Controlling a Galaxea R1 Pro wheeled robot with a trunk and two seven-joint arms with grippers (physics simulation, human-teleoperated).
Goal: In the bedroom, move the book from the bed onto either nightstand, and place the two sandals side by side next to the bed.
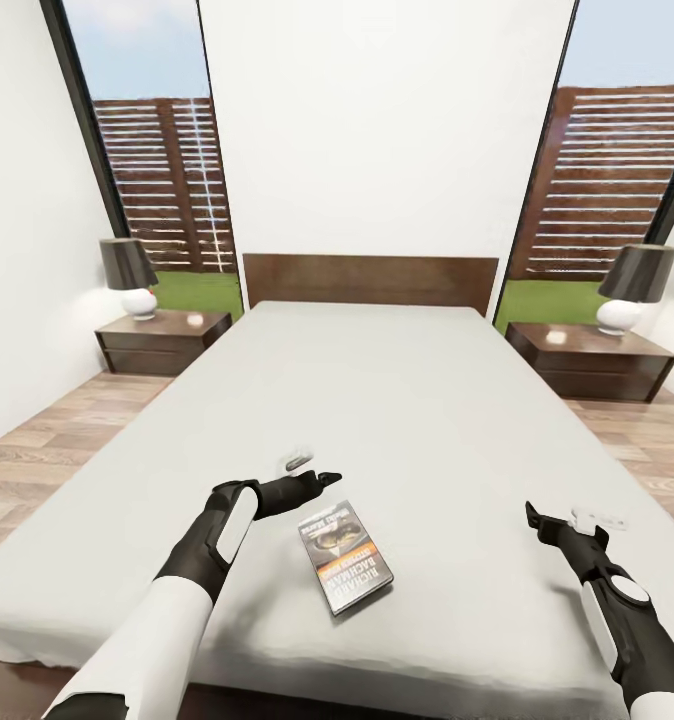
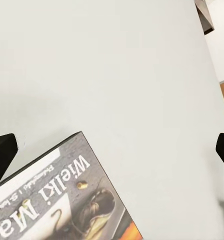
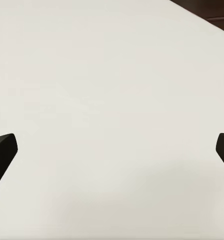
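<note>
White upper arms, black forearms, black tools

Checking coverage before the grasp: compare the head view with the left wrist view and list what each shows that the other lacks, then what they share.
Head view alone: the bed's dark headboard, both nightstands, each bearing a lamp, the two windows, the wood floor, and the right gripper over bare mattress.

Left wrist view alone: the book's cover lettering up close, reading "Wielki".

Shared: the book lying flat on the pale mattress, and the left gripper, jaws spread wide, not touching the book.
</note>
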